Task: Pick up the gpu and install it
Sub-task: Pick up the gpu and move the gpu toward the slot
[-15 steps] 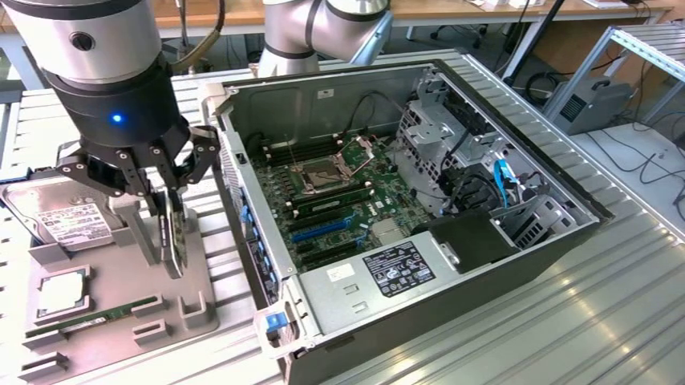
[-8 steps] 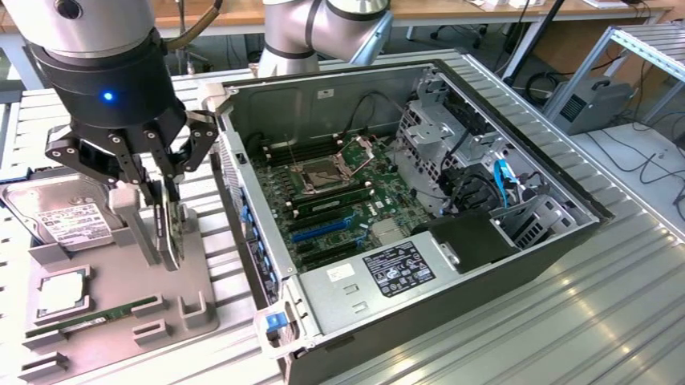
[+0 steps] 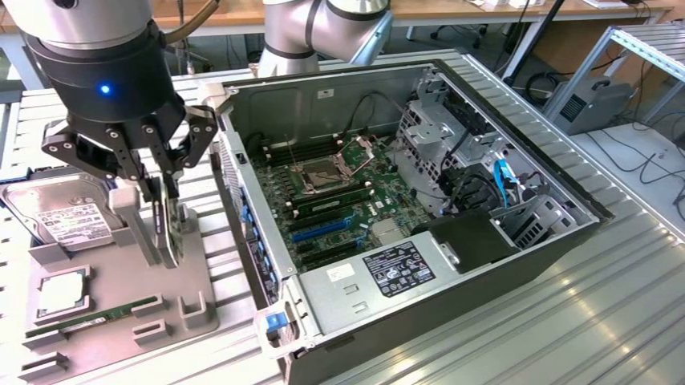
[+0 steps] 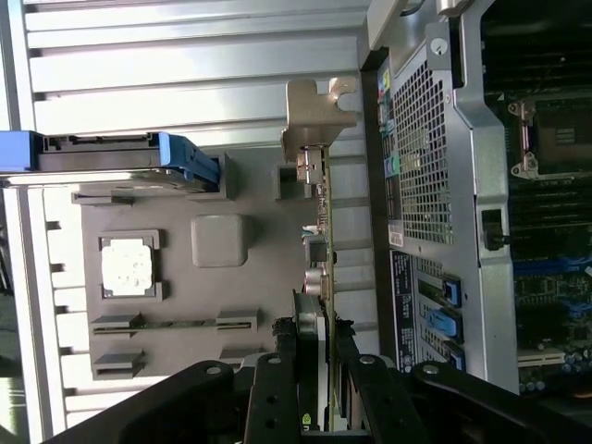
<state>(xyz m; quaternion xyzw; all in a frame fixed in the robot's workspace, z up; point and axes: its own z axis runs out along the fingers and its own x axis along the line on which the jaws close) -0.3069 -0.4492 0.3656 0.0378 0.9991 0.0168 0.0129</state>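
Observation:
The gpu (image 3: 164, 228) is a thin card standing on edge over the grey parts tray (image 3: 118, 281), at the exterior view's left. My gripper (image 3: 159, 182) reaches down from above, shut on the card with one finger on each flat side. In the wrist view the gpu (image 4: 323, 231) appears edge-on, its silver end bracket (image 4: 314, 111) at the far end, next to a holder block on the tray (image 4: 222, 203). The black fingers (image 4: 277, 388) clamp its near end. Whether the card's lower edge still rests in the tray, I cannot tell.
The open computer case (image 3: 557, 241) lies to the exterior view's right of the tray, its motherboard (image 3: 332, 192) showing blue slots (image 3: 321, 230). On the tray lie a hard drive (image 3: 59, 216), a CPU (image 3: 62, 290) and a RAM stick (image 3: 91, 319). The case's perforated rear wall (image 4: 421, 157) stands close beside the card.

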